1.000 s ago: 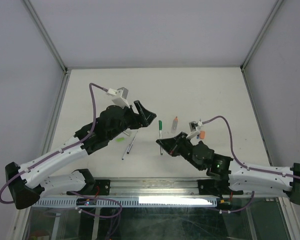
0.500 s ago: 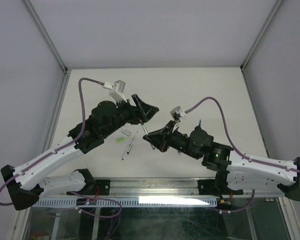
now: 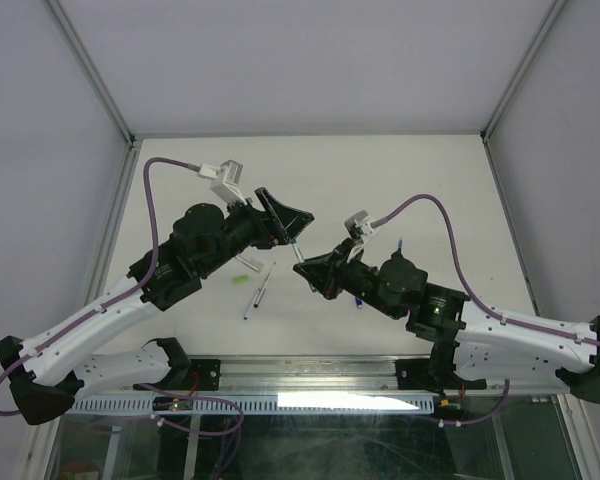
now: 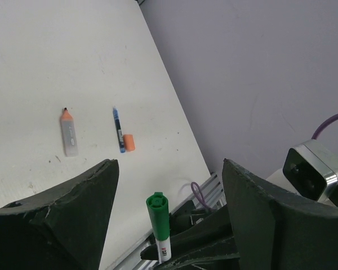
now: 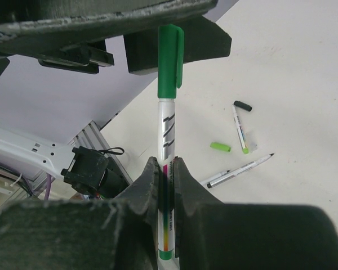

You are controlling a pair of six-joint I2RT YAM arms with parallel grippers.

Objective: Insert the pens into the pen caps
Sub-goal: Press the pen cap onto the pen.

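Both arms have risen further from the tabletop (image 3: 380, 180) since a second ago, when the right arm (image 3: 420, 295) already held the green pen (image 5: 167, 132) above the table. Now it carries that pen up to meet the left arm (image 3: 180, 265) in mid-air over the middle. Right jaws pinch the white barrel about its middle, and the green cap (image 5: 170, 56) on the far end points up at the left arm. Left jaws stand spread wide, with the cap between them and touched by neither. Whether the cap is pushed fully home I cannot tell. Lying on the tabletop are a loose cap (image 5: 219, 147), an orange cap (image 4: 129, 142), a blue pen (image 4: 119, 130) and others. A pen like this should be light and stiff, its plastic barrel smooth enough to slide under an endwise push, so the hold belongs mid-barrel and firm. The cap wants gripping across its sides, clear of the clip, and pressing straight along the pen's axis.
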